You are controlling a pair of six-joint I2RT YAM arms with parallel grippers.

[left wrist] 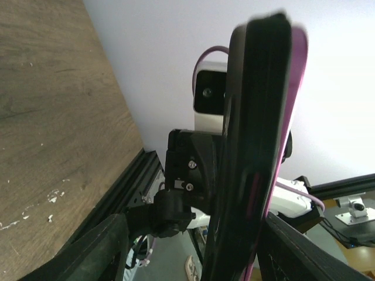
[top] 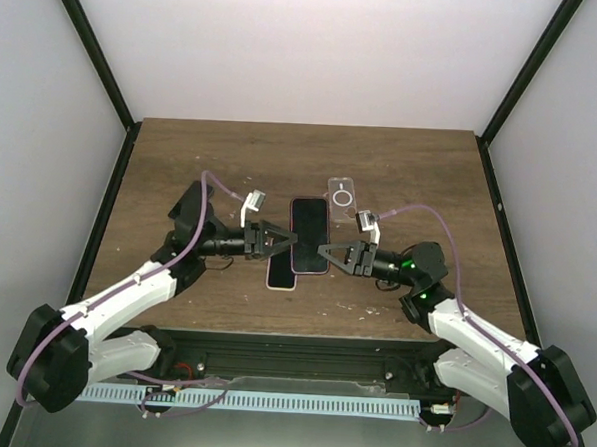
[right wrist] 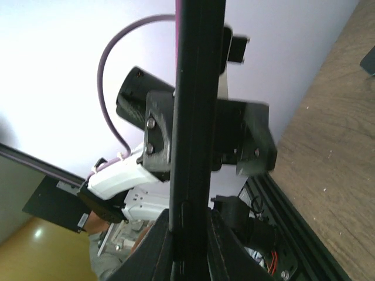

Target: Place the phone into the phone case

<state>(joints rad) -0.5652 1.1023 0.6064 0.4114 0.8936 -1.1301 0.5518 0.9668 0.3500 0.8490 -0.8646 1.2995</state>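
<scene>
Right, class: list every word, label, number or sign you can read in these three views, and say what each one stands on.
No words, numbers or brand names can be read in any view.
On the clear phone case: a ring mark only, no letters.
On the phone: a dark screen with no text.

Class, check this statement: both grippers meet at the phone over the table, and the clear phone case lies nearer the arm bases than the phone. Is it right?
No: the clear phone case lies farther from the arm bases than the phone, beyond its far end, as the top external view shows. The left gripper and right gripper do meet at the phone over the table.
</scene>
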